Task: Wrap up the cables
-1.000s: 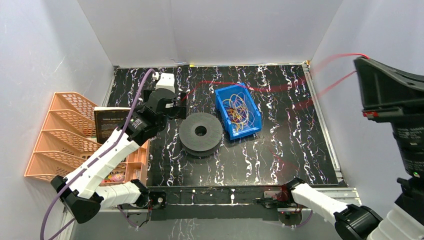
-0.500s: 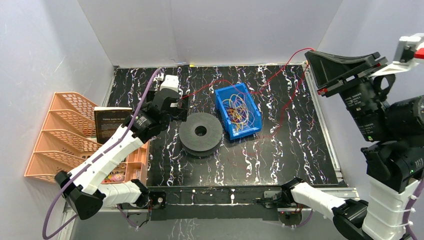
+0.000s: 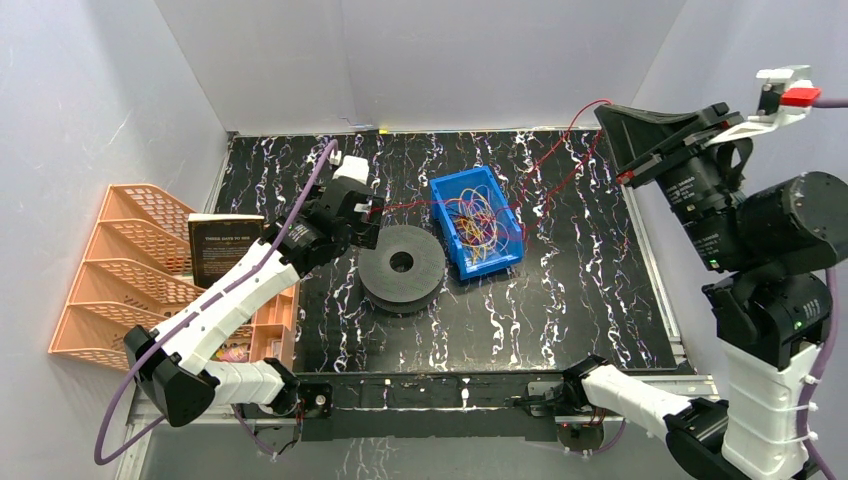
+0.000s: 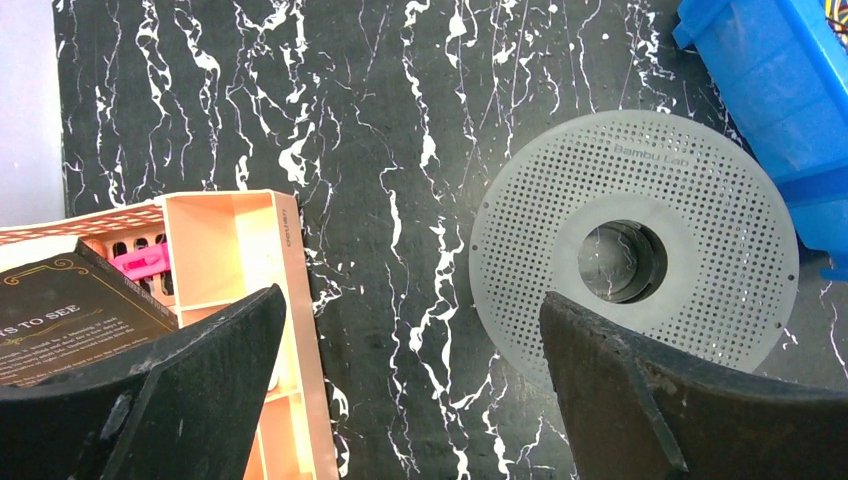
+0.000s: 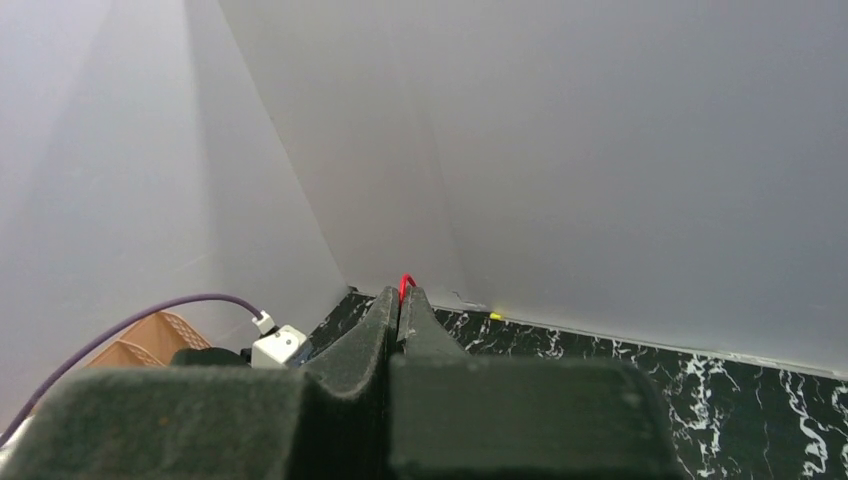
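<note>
Left hand (image 4: 412, 300) gapes wide, gripping nothing, above the bench (image 3: 560, 300) left of centre | grey spool (image 3: 402, 265) lies flat mid-bench | cables (image 3: 478, 218) sit tangled in blue bin (image 3: 490, 264) just right of it | red strand (image 5: 406, 281) runs up toward far right corner | right hand (image 5: 399, 298), aloft there, pinches it tight.

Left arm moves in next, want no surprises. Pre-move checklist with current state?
1. Right end effector shut on the red cable: ok.
2. Left end effector open wide: ok.
3. Red cable inside the left jaws: not ok, none shows in the left wrist view.
4. Spool lying flat, hub hole visible: ok.
5. Red cable free of the tangle in the blue bin: cannot tell; it crosses above the bin.
</note>
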Controlling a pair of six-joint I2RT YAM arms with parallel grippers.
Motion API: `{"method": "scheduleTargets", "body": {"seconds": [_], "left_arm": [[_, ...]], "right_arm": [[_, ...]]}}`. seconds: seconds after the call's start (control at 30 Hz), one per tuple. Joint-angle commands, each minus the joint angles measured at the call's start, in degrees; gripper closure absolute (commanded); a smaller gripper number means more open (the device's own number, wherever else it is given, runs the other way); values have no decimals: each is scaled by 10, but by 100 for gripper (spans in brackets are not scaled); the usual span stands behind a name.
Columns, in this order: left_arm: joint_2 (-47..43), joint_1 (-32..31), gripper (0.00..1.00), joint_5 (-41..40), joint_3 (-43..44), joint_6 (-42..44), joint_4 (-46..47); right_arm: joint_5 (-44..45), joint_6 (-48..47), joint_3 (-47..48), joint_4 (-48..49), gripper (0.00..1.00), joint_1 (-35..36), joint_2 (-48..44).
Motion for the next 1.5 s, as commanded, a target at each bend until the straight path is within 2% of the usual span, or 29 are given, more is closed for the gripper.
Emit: {"method": "scheduleTargets", "body": {"seconds": [0.0, 0.23, 0.37, 0.43, 0.5, 0.73, 0.77, 0.87, 1.17, 1.23, 1.33, 1.47], "left_arm": [[-12, 1, 2, 22, 16, 2, -28], [-13, 1, 2, 45, -21, -18, -43], [-35, 1, 2, 97, -43, -13, -17], [-45, 1, 10, 124, -49, -7, -1], [-50, 1, 24, 153, -50, 0, 6], [-49, 2, 59, 200, -46, 11, 10], [-49, 1, 65, 208, -46, 12, 11], [-48, 1, 98, 231, -43, 17, 12], [-56, 1, 100, 300, -32, 24, 10], [-57, 1, 100, 319, -28, 24, 7], [-61, 1, 100, 332, -23, 24, 5], [-62, 1, 100, 347, -20, 28, 5]], "right_arm": [[41, -5, -14, 37, 100, 0, 3], [87, -19, -44, 40, 100, 0, -5], [86, -17, -87, 42, 100, 0, -22], [87, -13, -125, 48, 100, 0, -36], [88, -8, -156, 52, 100, 0, -49], [104, 8, -244, 51, 100, 0, -78], [109, 9, -254, 51, 100, 0, -80], [119, 14, -277, 48, 100, 0, -81], [133, 46, -367, 40, 100, 0, -84], [136, 56, -388, 33, 89, 0, -84], [132, 71, -422, 26, 59, 0, -84], [77, 77, -456, 29, 40, 0, -85]]}}
